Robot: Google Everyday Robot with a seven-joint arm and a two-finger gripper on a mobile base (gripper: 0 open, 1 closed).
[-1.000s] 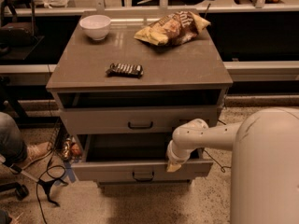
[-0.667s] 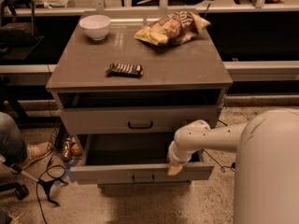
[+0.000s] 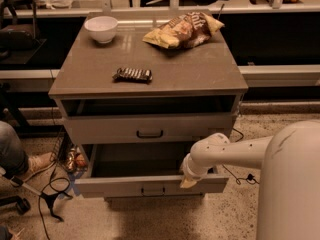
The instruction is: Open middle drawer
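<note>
The middle drawer [image 3: 120,186] is pulled well out of the grey-brown cabinet, and its plain dark inside [image 3: 140,160] shows. A small dark bar handle [image 3: 152,190] sits at the centre of its front panel. My gripper [image 3: 188,182], at the end of the white arm [image 3: 230,151], is at the top edge of that front panel, right of the handle. The drawer above it [image 3: 110,129] stands slightly open, with a dark gap under the cabinet top. The lowest drawer is hidden under the pulled-out one.
On the cabinet top [image 3: 200,74] lie a white bowl [image 3: 101,29], a chip bag [image 3: 182,30] and a dark snack bar [image 3: 133,74]. A person's leg and shoe [image 3: 35,163] and cables [image 3: 47,196] are on the floor at the left. My white body [image 3: 292,189] fills the lower right.
The middle drawer has slid a little further out toward the camera, and my gripper has moved with its front panel.
</note>
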